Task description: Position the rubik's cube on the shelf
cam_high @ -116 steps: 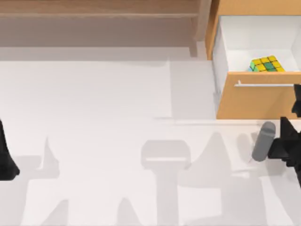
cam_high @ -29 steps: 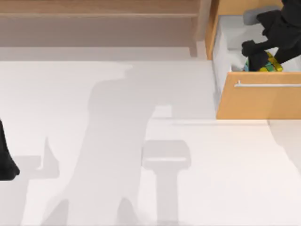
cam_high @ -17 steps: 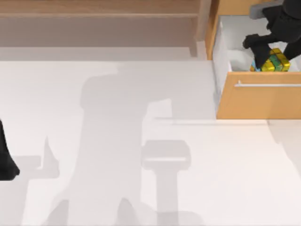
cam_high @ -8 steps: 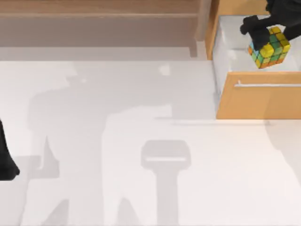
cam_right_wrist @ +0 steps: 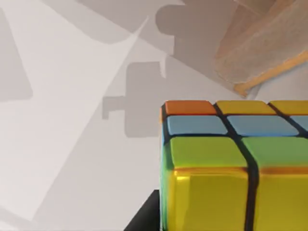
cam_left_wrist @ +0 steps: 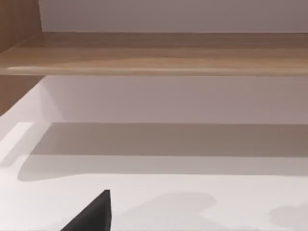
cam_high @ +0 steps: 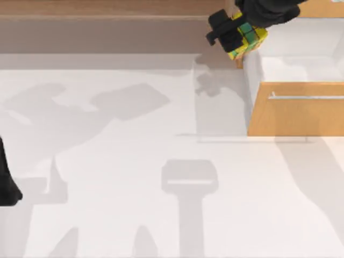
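Cube's out of the drawer, not shelved yet

Right pincer (cam_high: 232, 33) is pinching the cube (cam_high: 244, 36) beside the shelf (cam_high: 107, 11); placing is what's left.

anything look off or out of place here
Nothing damaged or spilled. The drawer stands pulled open, and the cube hangs tilted in the right gripper by the shelf's side panel, not yet set down. The left arm is parked at the table's left edge.

The right claw (cam_high: 236, 32) hangs at the back of the table by the shelf's side panel, raised, its fingers closed on the rubik's cube (cam_high: 246, 35). The left arm (cam_high: 7, 183) sits parked at the table's left edge.
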{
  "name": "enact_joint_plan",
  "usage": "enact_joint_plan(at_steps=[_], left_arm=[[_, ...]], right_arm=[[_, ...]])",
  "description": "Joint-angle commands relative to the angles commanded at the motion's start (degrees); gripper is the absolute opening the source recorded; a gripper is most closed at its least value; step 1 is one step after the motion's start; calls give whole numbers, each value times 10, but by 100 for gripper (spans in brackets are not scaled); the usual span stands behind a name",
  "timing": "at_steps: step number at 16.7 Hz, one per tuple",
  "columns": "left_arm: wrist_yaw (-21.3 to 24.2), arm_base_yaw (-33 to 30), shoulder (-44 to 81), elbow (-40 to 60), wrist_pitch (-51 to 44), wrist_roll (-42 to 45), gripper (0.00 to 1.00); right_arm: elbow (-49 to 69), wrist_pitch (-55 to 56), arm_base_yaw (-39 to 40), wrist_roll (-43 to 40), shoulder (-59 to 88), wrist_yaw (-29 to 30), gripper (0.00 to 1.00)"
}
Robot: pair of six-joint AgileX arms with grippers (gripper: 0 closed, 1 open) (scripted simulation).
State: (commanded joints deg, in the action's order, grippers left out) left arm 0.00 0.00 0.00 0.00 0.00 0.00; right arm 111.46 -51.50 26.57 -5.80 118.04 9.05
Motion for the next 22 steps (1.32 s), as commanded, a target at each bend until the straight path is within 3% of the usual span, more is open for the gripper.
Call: enact_joint_plan(at_steps=[7,15,22], left_arm=[[0,0,0,0,0,0,100],[0,0,0,0,0,0,100],[0,0,0,0,0,0,100]], right_arm=[[-161,358,107,16,-12,107,0],[-281,814,160,17,52,260,0],[-326,1070,171,12,107,354,0]])
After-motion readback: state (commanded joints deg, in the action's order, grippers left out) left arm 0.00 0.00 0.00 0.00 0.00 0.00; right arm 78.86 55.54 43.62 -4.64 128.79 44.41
